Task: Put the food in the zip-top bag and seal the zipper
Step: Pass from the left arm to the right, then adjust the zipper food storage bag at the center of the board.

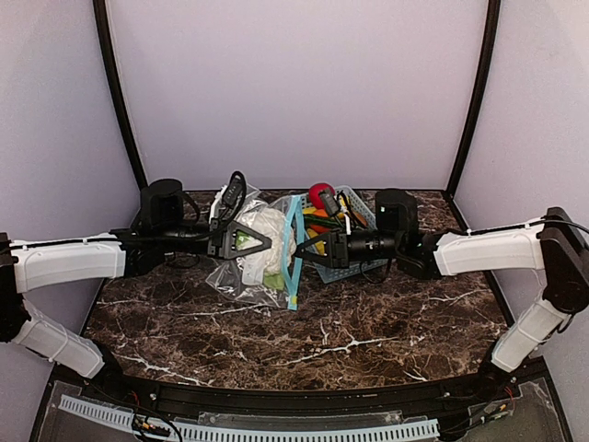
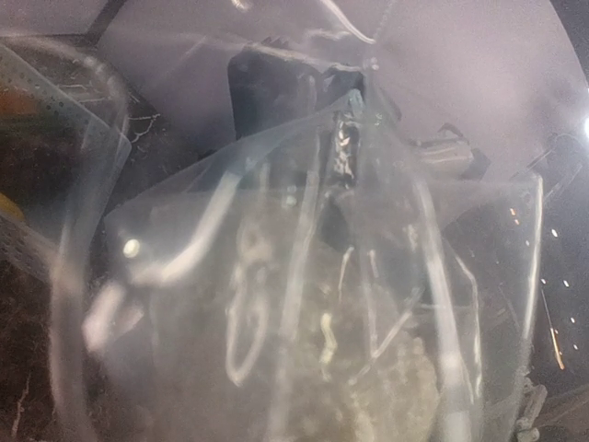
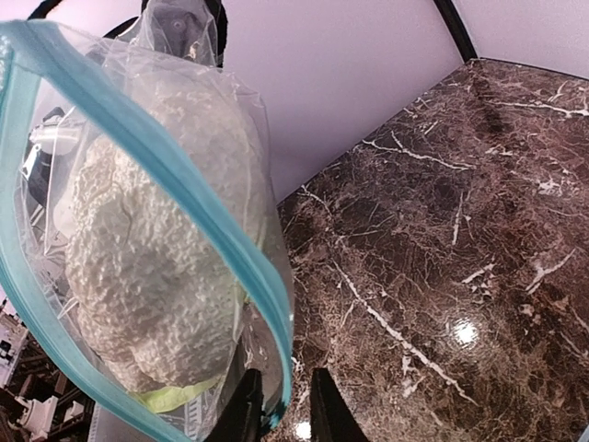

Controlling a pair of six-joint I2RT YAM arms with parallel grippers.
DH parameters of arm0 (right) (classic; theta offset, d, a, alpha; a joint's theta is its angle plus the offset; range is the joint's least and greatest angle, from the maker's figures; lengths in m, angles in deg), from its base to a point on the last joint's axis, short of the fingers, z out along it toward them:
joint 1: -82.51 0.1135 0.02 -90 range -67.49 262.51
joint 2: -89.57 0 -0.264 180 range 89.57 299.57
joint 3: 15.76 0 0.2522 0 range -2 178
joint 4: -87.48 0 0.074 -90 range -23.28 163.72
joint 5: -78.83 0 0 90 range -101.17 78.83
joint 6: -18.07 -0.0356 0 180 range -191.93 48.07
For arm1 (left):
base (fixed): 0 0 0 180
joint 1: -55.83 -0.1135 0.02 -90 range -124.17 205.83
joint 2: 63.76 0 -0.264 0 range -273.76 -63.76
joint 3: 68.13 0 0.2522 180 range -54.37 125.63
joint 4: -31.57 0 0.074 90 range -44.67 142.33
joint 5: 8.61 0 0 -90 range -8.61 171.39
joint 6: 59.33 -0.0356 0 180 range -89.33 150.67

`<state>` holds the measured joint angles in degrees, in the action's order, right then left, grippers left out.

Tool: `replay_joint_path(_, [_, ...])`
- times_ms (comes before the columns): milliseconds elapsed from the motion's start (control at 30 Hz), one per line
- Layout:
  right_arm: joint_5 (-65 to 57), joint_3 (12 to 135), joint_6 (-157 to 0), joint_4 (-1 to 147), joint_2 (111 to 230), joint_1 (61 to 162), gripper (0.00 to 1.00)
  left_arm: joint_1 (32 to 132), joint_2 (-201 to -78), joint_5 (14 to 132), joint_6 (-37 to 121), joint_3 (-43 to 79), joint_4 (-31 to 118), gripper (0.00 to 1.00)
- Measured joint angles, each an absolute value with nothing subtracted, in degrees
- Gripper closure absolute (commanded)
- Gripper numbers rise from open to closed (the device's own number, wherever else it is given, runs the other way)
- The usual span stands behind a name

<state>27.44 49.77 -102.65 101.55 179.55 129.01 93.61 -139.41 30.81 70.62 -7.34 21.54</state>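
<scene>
The left pincer (image 1: 247, 241) is clenched on the zip-top bag (image 1: 237, 276); the cauliflower (image 3: 147, 267) sits inside, just past its tips. The right pincer (image 3: 283, 414) straddles the zipper (image 3: 184, 184), fingers nearly together; whether they actually bite the strip I cannot tell.

No word, brand, number or sign can be read in any of the views. The clear bag (image 3: 235, 110) shows no print sharp enough to make out.
</scene>
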Motion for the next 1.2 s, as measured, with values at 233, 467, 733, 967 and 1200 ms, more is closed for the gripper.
replay_joint_path(233, [28.7,50.0,-102.7,101.7,179.3,129.0,1.0,93.6,-139.5,33.3,68.6,-7.5,24.3,0.48])
replay_joint_path(467, [23.2,50.6,-102.9,90.7,177.0,129.6,1.0,93.6,-138.6,43.4,64.0,-7.6,34.9,0.11])
replay_joint_path(733, [21.3,50.5,-105.8,82.5,176.1,129.8,1.0,90.9,-137.3,61.9,62.1,-9.3,52.2,0.08])
replay_joint_path(967, [20.9,50.1,-108.0,81.0,176.7,129.9,1.0,91.8,-137.3,64.0,61.9,-9.3,56.2,0.07])
replay_joint_path(1200, [20.9,50.2,-109.1,81.0,177.9,130.3,1.0,97.0,-138.9,57.4,67.8,-9.7,48.0,0.1])
